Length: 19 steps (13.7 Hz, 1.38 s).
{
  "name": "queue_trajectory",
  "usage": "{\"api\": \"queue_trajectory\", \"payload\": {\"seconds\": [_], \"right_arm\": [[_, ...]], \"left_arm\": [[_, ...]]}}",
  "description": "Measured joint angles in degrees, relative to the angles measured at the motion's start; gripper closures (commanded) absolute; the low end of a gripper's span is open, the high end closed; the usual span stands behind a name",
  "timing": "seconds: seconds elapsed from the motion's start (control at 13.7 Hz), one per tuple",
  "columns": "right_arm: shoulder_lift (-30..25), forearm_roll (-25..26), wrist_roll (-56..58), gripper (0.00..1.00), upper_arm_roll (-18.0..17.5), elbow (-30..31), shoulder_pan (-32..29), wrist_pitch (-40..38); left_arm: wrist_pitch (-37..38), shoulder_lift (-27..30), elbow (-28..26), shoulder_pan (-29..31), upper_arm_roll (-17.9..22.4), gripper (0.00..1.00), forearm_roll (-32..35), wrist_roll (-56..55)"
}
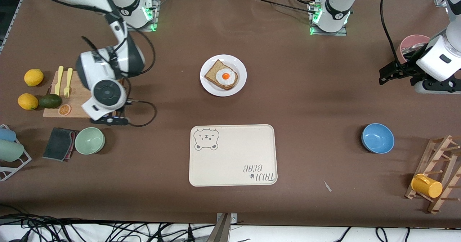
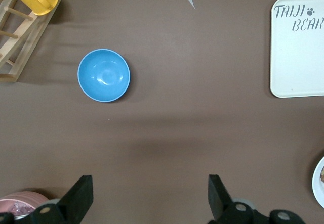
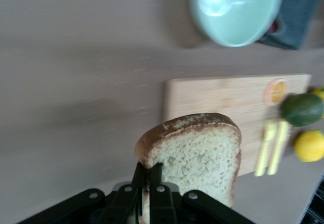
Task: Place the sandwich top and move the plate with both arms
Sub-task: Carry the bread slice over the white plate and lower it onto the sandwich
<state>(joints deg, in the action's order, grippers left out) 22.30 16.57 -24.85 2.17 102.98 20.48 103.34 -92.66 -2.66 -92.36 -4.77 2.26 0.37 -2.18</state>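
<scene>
My right gripper (image 3: 148,169) is shut on the edge of the sandwich top (image 3: 200,155), a light-brown bread slice with darker crust, held up over the wooden cutting board (image 3: 223,95). In the front view this gripper (image 1: 108,119) hangs over the board's edge and the arm hides the slice. The white plate (image 1: 240,67) sits mid-table and bears a bread slice with a fried egg (image 1: 225,76). My left gripper (image 1: 387,74) is open and empty (image 2: 150,183) above bare table near the left arm's end; the plate's rim (image 2: 320,183) shows at that wrist view's edge.
A cream bear-printed tray (image 1: 233,155) lies nearer the camera than the plate. A blue bowl (image 1: 377,137), a pink bowl (image 1: 414,44) and a wooden rack with a yellow mug (image 1: 426,185) are toward the left arm's end. A green bowl (image 1: 89,140), dark cloth (image 1: 59,143), lemons and avocado are by the board.
</scene>
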Motion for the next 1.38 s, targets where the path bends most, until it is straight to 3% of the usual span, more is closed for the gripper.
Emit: {"api": "queue_trajectory", "payload": {"seconds": [0.44, 0.87, 1.09, 1.38], "right_arm": [[2.43, -16.08, -8.38, 1.0, -0.35, -6.0, 13.66, -0.67], [12.25, -25.16, -21.96, 1.0, -0.46, -18.04, 24.26, -0.44], [16.45, -27.09, -25.57, 1.0, -0.47, -23.01, 26.59, -0.26], [19.44, -27.16, -26.82, 1.0, -0.46, -23.93, 29.67, -0.1]], "left_arm": [[0.0, 0.0, 0.0, 0.0, 0.0, 0.0, 0.0, 0.0], [0.0, 0.0, 0.02, 0.0, 0.0, 0.0, 0.0, 0.0], [0.0, 0.0, 0.02, -0.01, 0.0, 0.0, 0.0, 0.0], [0.0, 0.0, 0.02, -0.01, 0.0, 0.0, 0.0, 0.0]]}}
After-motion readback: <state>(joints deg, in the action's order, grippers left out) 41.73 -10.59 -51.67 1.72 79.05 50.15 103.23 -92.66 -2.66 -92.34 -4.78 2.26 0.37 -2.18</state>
